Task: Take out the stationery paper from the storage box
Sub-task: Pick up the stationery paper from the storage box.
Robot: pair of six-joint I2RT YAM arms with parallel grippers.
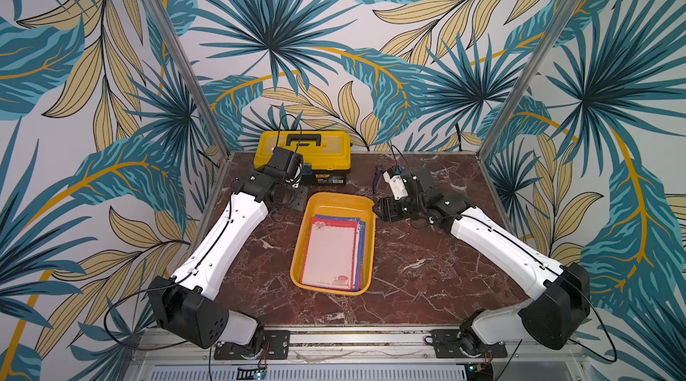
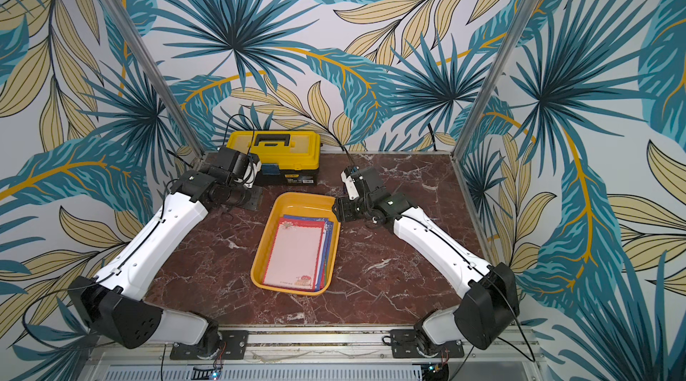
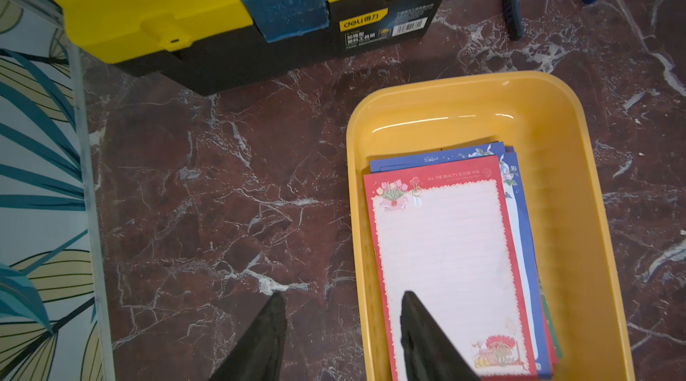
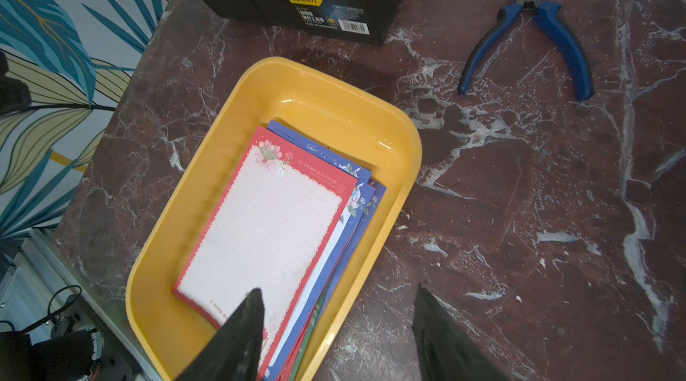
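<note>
In both top views the storage box (image 1: 337, 206) stood at frame centre on the table (image 1: 427, 249); the stationery paper (image 1: 328, 256) lay flat inside it as 1 loose stack, red-bordered sheet uppermost, toward the box's lower end. Higher in frame, 2 grippers flanked the box's upper end; the left gripper (image 3: 342, 295) hung left of centre, jaws parted, nothing between them; the right gripper (image 4: 338, 290) hung just beside the upper right rim, jaws likewise parted and empty. Step in hand, as judged: approach; no sheet gripped. The next move would call for lowering 1 gripper onto an exposed stack edge; thin flat sheets would need a slide or pinch against the wall. Farthest, at upper centre, sat the toolbox (image 1: 334, 145) and pliers (image 1: 378, 176); neither belonged to the task.
</note>
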